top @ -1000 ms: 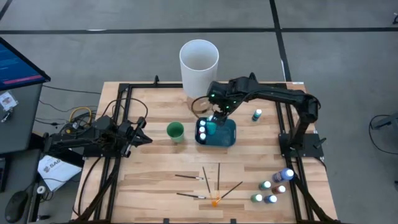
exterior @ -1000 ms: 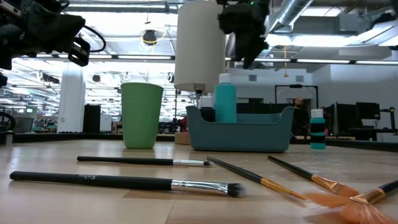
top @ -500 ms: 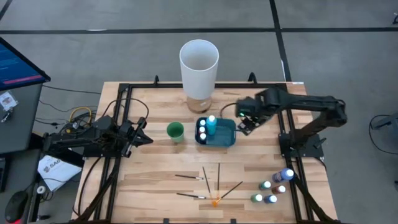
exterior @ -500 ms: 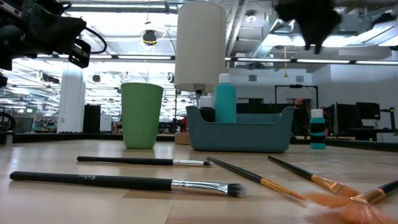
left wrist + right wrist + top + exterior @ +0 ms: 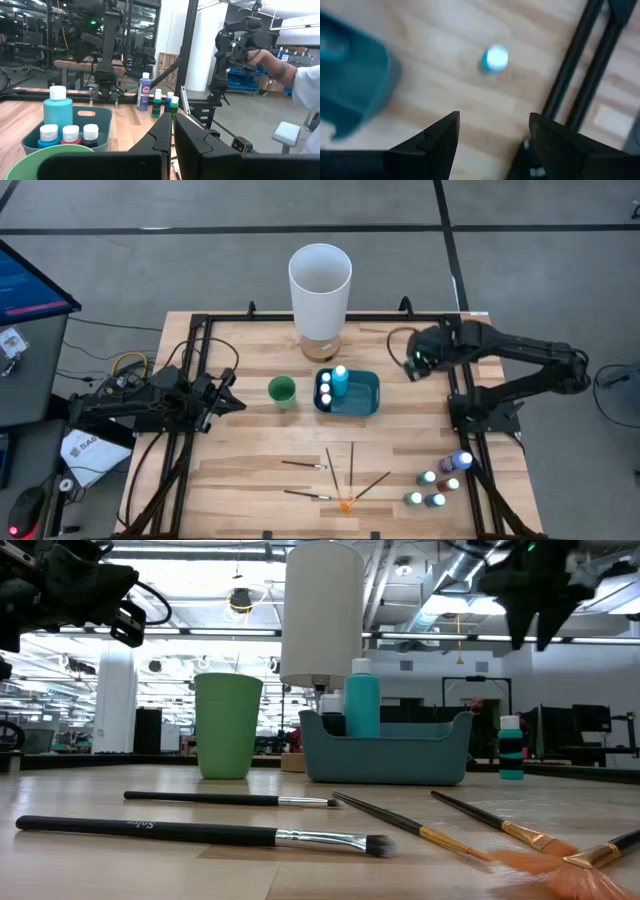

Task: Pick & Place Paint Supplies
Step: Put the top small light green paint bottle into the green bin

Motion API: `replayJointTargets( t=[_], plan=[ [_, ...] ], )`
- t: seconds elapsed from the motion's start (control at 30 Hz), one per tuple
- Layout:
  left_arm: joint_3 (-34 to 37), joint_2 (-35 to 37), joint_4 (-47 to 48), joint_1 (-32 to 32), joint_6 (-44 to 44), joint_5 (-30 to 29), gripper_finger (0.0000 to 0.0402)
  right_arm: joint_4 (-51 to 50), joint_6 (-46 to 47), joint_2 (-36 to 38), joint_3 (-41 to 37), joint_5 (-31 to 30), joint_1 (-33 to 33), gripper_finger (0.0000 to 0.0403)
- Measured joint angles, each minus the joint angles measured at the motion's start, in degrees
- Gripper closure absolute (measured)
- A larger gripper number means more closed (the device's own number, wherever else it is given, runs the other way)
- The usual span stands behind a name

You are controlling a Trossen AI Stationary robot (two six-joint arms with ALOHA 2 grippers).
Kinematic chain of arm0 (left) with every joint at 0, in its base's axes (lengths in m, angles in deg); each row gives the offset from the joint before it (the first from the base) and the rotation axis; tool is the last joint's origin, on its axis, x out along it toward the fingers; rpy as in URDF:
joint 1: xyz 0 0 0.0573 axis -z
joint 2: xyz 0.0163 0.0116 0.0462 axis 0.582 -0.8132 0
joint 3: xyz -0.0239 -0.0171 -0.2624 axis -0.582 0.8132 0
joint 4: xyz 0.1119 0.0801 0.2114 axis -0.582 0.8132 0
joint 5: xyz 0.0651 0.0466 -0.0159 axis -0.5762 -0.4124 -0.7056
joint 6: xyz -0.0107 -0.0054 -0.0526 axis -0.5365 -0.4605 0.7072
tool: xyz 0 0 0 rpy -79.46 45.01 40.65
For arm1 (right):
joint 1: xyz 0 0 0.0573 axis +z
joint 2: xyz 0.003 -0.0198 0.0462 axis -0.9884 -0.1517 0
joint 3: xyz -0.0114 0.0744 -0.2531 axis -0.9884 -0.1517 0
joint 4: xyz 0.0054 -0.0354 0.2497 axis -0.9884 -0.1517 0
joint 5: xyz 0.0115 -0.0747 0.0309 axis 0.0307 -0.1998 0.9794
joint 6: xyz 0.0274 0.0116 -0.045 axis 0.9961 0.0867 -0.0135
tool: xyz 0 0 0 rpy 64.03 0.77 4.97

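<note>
My right gripper (image 5: pixel 412 367) is open and empty, hanging above a small teal bottle with a white cap (image 5: pixel 495 58) that stands upright on the table right of the blue bin (image 5: pixel 362 395). The bottle also shows in the low view (image 5: pixel 511 748), well below the gripper (image 5: pixel 532 632). The bin holds a taller teal bottle (image 5: pixel 340 376) and three small capped bottles (image 5: pixel 70 134). Several bottles (image 5: pixel 440 480) stand at the near right. Several dark-handled brushes (image 5: pixel 335 475), three orange-tipped (image 5: pixel 347 503), lie flat near the front. My left gripper (image 5: pixel 228 397) is shut and empty, left of the green cup (image 5: pixel 282 390).
A tall white cylinder (image 5: pixel 320 288) stands behind the bin. The black frame rails (image 5: pixel 463 395) and the right arm's base (image 5: pixel 485 415) stand close to the right of the small bottle. Bare wood lies between the bin and the brushes.
My right gripper has gone from above the blue bin toward the table's right edge and now hangs over the small teal bottle. The tall teal bottle stays upright in the bin.
</note>
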Motion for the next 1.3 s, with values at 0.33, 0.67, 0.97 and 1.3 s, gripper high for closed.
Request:
replayJointTargets(
  t=[0.33,0.67,0.97,1.3],
  plan=[
    [0.01,0.00,-0.38,0.02,0.38,0.00,0.0394,14.74,-19.01,-1.60,-7.44,7.69,-19.88,0.0168],
    [0.01,0.00,-0.82,0.00,0.39,0.00,0.0394,26.36,-23.97,-1.58,-17.38,16.24,-25.97,0.0168],
    [0.01,0.00,-1.09,0.00,0.39,0.02,0.0394,28.79,-24.34,-1.58,-20.78,16.75,-26.29,0.0168],
    [0.01,0.00,-1.22,0.02,0.39,0.00,0.0394,31.14,-23.88,-1.58,-21.97,16.72,-26.27,0.0197]
  ],
)
